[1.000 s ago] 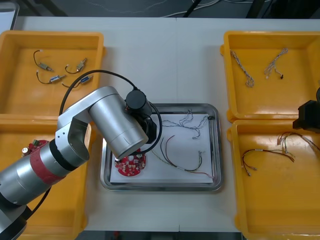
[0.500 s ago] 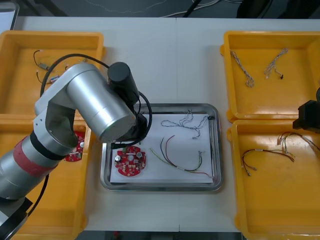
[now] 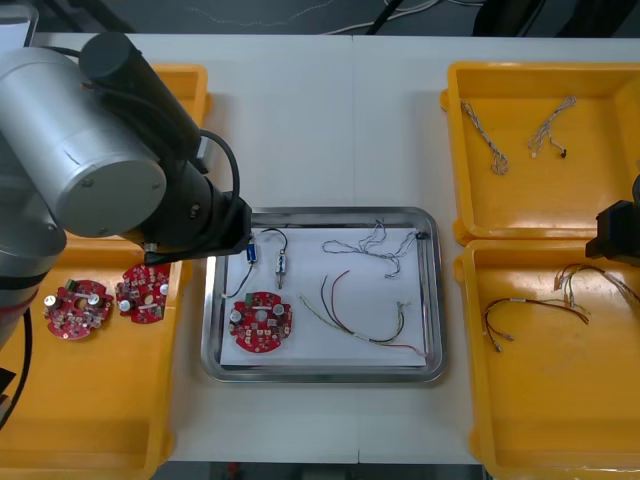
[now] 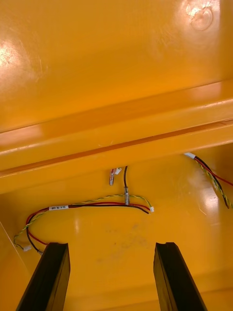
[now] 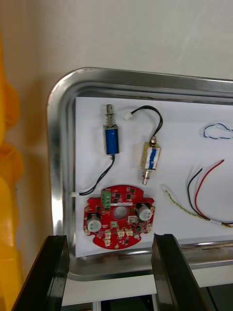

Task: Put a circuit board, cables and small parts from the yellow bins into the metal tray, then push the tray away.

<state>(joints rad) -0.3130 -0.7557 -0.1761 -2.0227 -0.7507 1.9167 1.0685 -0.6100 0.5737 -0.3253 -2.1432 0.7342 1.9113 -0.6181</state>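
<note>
Tray (image 3: 322, 377) looks full. Left gripper (image 5: 109, 238), jaws wide and empty over its edge, should push it slowly, straight. Right gripper (image 4: 111, 245) hangs wide over a bin (image 4: 121, 233).

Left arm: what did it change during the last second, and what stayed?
The left hand, open, drew back from over the shiny metal tray toward the robot's left, leaving two small metal parts beside the round red circuit board. Board, thin cables and right hand stayed put.
</note>
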